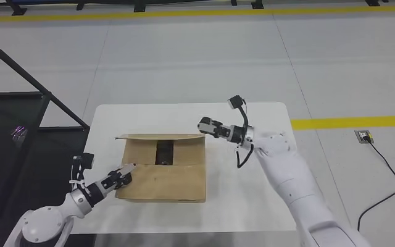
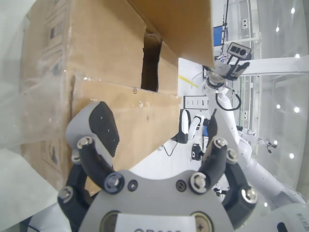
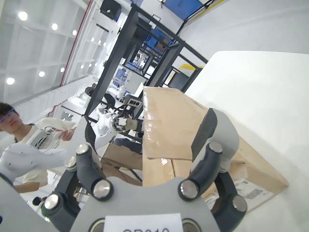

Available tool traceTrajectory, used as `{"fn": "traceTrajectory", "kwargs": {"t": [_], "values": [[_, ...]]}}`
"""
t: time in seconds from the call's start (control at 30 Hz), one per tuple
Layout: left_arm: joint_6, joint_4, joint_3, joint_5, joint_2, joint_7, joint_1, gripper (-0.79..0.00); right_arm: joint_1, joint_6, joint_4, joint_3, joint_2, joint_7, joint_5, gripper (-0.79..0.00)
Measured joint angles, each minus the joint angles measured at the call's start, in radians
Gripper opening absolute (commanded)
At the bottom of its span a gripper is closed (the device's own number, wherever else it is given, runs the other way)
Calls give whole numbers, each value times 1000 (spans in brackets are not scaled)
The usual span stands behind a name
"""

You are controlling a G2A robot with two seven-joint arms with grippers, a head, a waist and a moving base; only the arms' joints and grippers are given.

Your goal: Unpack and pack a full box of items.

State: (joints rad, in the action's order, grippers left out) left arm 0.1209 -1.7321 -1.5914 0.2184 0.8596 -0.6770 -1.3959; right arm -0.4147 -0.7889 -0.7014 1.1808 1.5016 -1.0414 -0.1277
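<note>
**Item 1: cardboard box** (image 1: 162, 184) (image 2: 96, 49) (image 3: 256, 172). One brown carton stood on the left-centre of the white table (image 1: 259, 120) (image 3: 253, 85), well inside every edge. Clear tape ran over its seams, and printed labels showed on its side walls.

**Flaps.** The far flap (image 1: 162, 137) (image 2: 169, 13) (image 3: 169, 121) stood raised along the box's back edge. The near flap (image 1: 163, 179) (image 2: 135, 114) lay low over the front half of the top, not fully flat. Two inner flaps were folded inward under these, and a narrow dark gap (image 1: 165, 152) (image 2: 150, 66) was left between them.

**Contents.** Only darkness showed through the gap, so what the box held could not be made out. Nothing lay on the table around the box.

**Item 2: left gripper** (image 1: 128, 173) (image 2: 158, 114). It was at the box's near left corner, level with the near flap. The jaws were spread wide and held nothing. One finger pad (image 2: 103, 126) sat in front of the flap's face, but whether it touched the flap could not be judged.

**Item 3: right gripper** (image 1: 202, 126) (image 3: 147, 117). It was at the far right corner of the box. The jaws were released and wide apart, with the end of the raised far flap between them. One finger (image 3: 217, 134) sat close against the flap's outer side. The other stood well clear of it, so no clamp was made.

**Surroundings.** A black metal frame (image 1: 24, 111) stood left of the table. A yellow floor line (image 1: 342, 123) ran off to its right.
</note>
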Motion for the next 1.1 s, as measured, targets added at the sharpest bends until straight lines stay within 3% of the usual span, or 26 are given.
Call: {"fn": "traceTrajectory", "kwargs": {"t": [0.23,0.37,0.57,0.8,1.1], "values": [[-2,4,17,-8,5,2,20,0,-99,203,-196,-4,-53,-174,-38,0],[-8,8,31,-17,9,5,35,0,-115,370,-214,-35,-53,-120,10,0],[-16,10,49,-46,14,31,50,0,-123,528,-188,-74,-40,-53,-23,0],[-27,10,68,-59,22,79,55,0,-120,487,-156,-107,-27,-130,-120,0],[-28,8,85,-96,30,108,62,0,-108,506,-140,-143,-21,-83,-97,0]]}}
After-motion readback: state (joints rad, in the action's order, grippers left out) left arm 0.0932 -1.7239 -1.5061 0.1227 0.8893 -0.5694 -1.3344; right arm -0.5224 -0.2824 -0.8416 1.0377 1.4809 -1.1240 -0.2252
